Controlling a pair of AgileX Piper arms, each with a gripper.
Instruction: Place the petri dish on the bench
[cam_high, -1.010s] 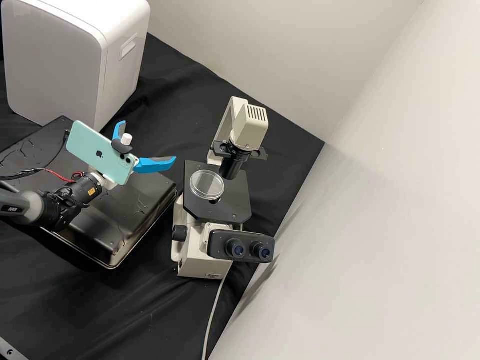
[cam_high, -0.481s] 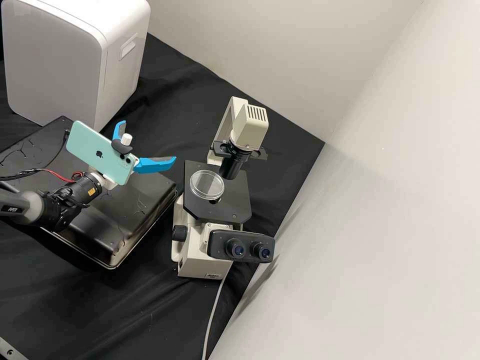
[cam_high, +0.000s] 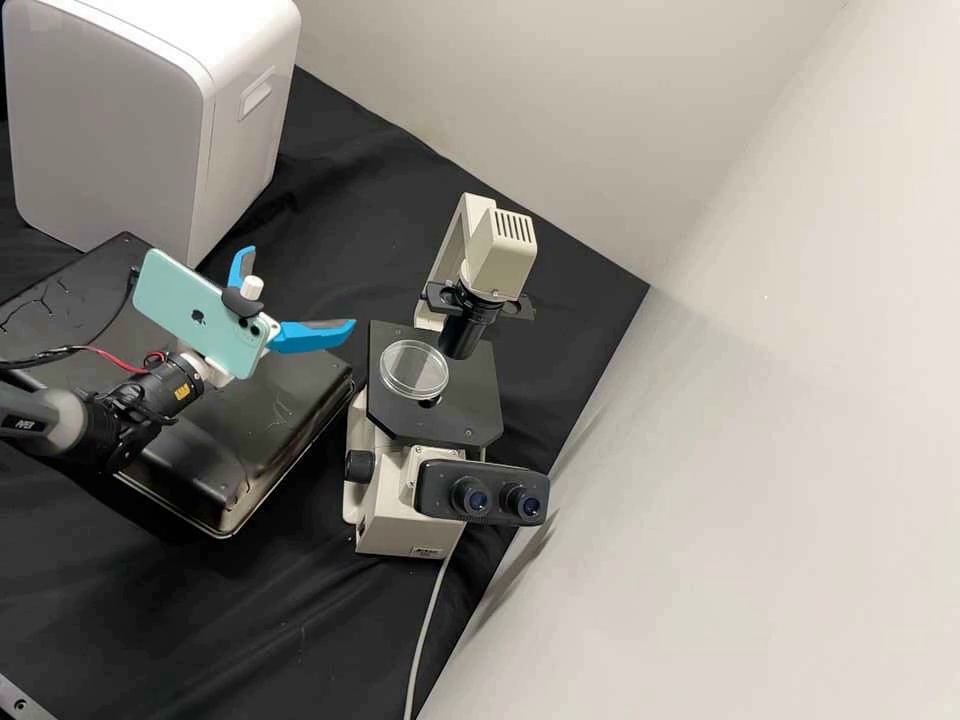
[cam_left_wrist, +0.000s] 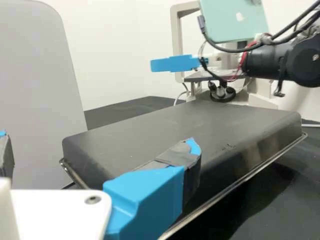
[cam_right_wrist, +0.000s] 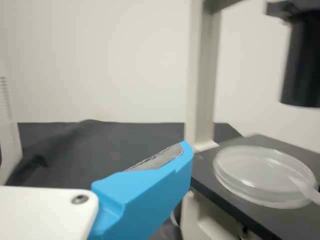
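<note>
In the high view the right pincer (cam_high: 297, 287) hangs above the black tray (cam_high: 250, 440), its blue fingers spread wide and holding nothing. At its 4 o'clock, near but apart, the clear petri dish (cam_high: 414, 368) lies flat on the microscope stage (cam_high: 470, 405), at 8 o'clock of the dark condenser (cam_high: 462, 335). The left pincer (cam_left_wrist: 97, 142), also spread and empty, sits low beside the tray, on the side away from the microscope. The step in hand looks like the approach, with nothing grasped yet. Next, the right pincer should straddle the dish's rim, close gently, lift clear of the condenser and set it on the black worktop (cam_high: 200, 620).
</note>
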